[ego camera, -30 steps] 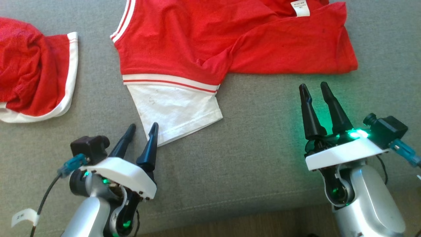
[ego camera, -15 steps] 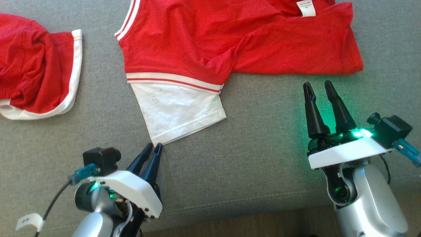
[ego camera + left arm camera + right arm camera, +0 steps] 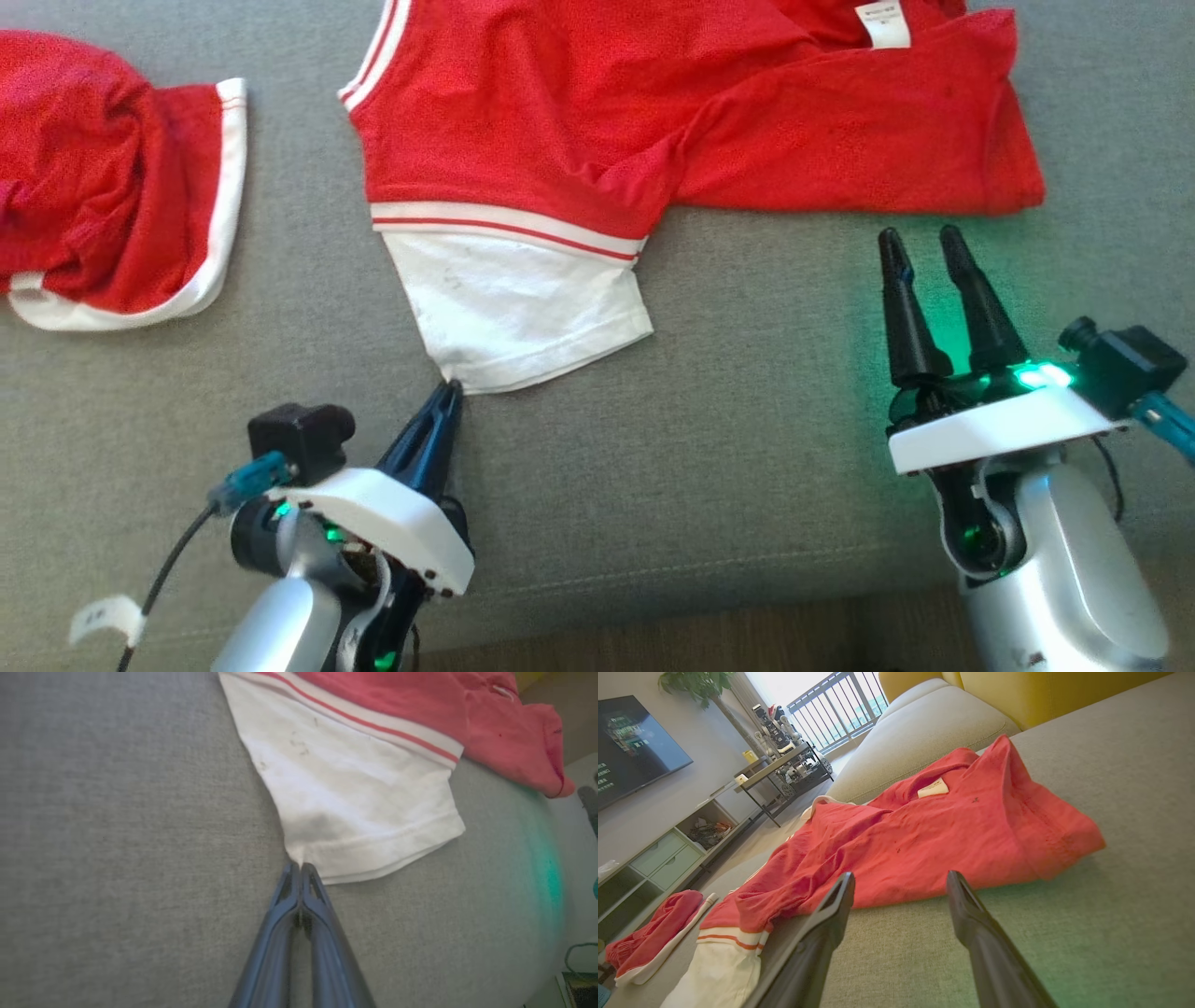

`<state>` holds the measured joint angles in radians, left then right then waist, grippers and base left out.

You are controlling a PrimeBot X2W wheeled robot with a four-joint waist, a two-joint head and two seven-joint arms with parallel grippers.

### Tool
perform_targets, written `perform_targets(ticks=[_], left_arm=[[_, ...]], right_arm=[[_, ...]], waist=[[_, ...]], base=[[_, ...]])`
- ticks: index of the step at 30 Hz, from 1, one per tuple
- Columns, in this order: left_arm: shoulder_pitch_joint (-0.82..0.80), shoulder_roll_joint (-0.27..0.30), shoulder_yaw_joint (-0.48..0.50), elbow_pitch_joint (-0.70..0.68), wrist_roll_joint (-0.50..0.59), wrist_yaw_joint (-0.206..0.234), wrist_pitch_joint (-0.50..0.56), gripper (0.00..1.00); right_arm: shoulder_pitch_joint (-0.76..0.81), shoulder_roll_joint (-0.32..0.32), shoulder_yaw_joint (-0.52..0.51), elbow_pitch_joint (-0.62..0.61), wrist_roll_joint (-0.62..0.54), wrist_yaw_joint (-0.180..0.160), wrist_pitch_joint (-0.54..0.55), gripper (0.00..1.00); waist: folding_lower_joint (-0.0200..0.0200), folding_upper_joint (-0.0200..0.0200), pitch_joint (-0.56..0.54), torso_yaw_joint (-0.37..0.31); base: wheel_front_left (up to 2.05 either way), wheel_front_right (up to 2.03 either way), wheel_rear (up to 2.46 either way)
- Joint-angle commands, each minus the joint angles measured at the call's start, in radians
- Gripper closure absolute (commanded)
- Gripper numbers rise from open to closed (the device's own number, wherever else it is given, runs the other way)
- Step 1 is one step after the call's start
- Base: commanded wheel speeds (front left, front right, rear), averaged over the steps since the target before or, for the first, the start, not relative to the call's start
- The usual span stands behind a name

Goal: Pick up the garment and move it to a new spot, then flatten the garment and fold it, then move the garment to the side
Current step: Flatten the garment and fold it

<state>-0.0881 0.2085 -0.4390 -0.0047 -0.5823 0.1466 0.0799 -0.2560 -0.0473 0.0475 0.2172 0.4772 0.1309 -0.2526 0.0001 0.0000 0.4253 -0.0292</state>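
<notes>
With left gripper (image 3: 449, 388) fingers pinched on white sleeve (image 3: 523, 308) corner, draw gently left, slightly away from sofa's (image 3: 747, 485) front edge, leaving right gripper (image 3: 920, 237) fingers parted, empty.

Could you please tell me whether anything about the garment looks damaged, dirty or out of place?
Yes: the white sleeve bears a few small dark smudges, and the red shirt lies rumpled, its body creased over itself rather than spread flat. No tears show.
</notes>
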Motion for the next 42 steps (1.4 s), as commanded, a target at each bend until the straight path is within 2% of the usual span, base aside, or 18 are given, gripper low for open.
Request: perform_targets(ticks=[1, 9, 17, 24, 28, 31, 36, 42], left_arm=[[-0.016, 0.007, 0.035, -0.017, 0.006, 0.001, -0.011, 1.00], [-0.009, 0.022, 0.133, -0.083, -0.018, 0.006, -0.133, 1.00], [-0.005, 0.048, 0.172, -0.113, -0.020, 0.025, -0.144, 1.00], [-0.005, 0.043, 0.161, -0.107, -0.017, 0.029, -0.147, 1.00], [-0.005, 0.041, 0.156, -0.094, -0.018, 0.026, -0.151, 1.00], [-0.004, 0.040, 0.152, -0.089, -0.018, 0.026, -0.151, 1.00], [-0.004, 0.032, 0.141, -0.075, -0.020, 0.025, -0.156, 1.00], [-0.008, 0.025, 0.127, -0.057, -0.022, 0.017, -0.161, 1.00]], right_arm=[[-0.010, -0.003, 0.017, -0.029, -0.007, 0.000, -0.009, 0.00], [-0.105, -0.003, -0.095, 0.060, -0.074, 0.000, 0.008, 0.00], [-0.348, -0.003, -0.267, 0.258, -0.195, 0.000, 0.132, 0.00], [-0.428, -0.003, -0.289, 0.337, -0.275, 0.000, 0.183, 0.00], [-0.443, -0.003, -0.278, 0.335, -0.352, 0.000, 0.219, 0.00], [-0.449, -0.003, -0.286, 0.303, -0.431, 0.000, 0.294, 0.00], [-0.465, -0.003, -0.275, 0.193, -0.532, 0.000, 0.485, 0.00], [-0.487, -0.003, -0.215, 0.076, -0.584, 0.000, 0.734, 0.00]], waist=[[-0.0001, 0.0000, -0.001, 0.008], [-0.0001, 0.0000, -0.022, 0.062], [-0.0001, 0.0000, -0.021, 0.089], [-0.0001, 0.0000, -0.012, 0.103], [-0.0001, 0.0000, -0.013, 0.106], [-0.0001, 0.0000, -0.017, 0.110], [-0.0001, 0.0000, -0.018, 0.113], [-0.0001, 0.0000, -0.014, 0.110]], base=[[0.00, 0.00, 0.00], [0.00, 0.00, 0.00], [0.00, 0.00, 0.00], [0.00, 0.00, 0.00], [0.00, 0.00, 0.00], [0.00, 0.00, 0.00], [0.00, 0.00, 0.00], [0.00, 0.00, 0.00]])
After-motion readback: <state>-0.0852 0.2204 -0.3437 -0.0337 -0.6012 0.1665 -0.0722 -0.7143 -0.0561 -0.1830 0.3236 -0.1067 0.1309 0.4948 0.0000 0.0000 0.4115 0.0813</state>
